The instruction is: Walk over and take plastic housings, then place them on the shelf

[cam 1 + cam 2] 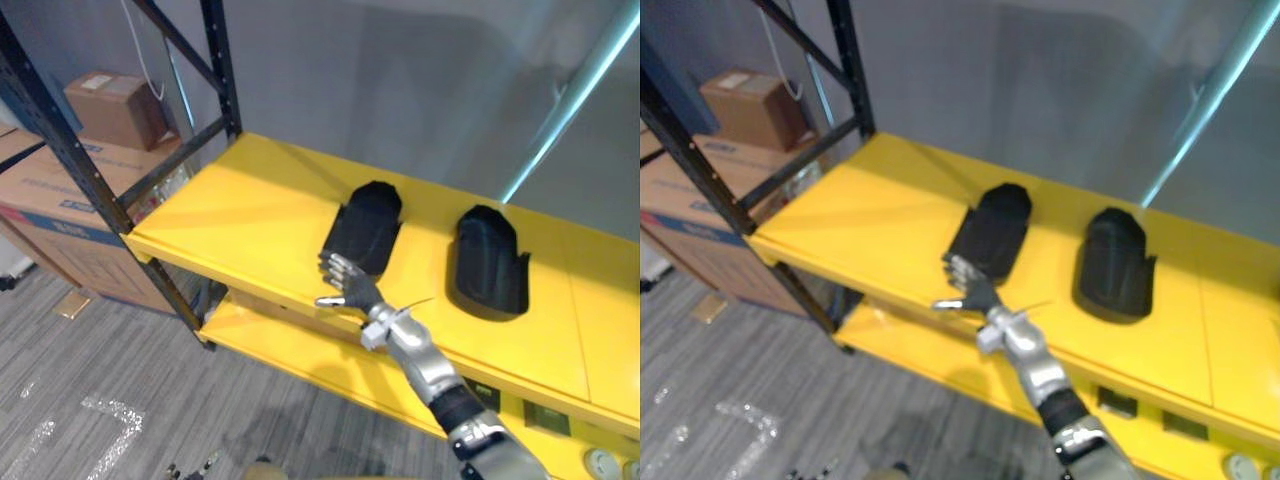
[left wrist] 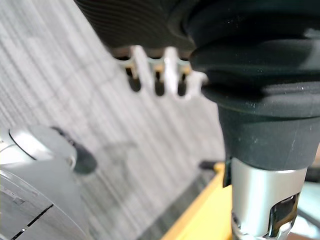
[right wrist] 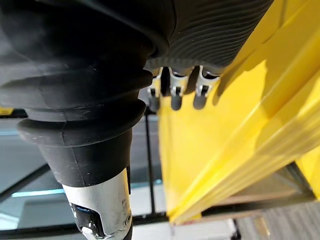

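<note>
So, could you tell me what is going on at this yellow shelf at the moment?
The robot's right hand, fingers open, is at the near end of one black plastic housing lying on the yellow metal shelf; whether it touches is hard to tell. A second black plastic housing lies beside it, apart, further to the robot's right. The left hand hangs empty over the grey floor.
</note>
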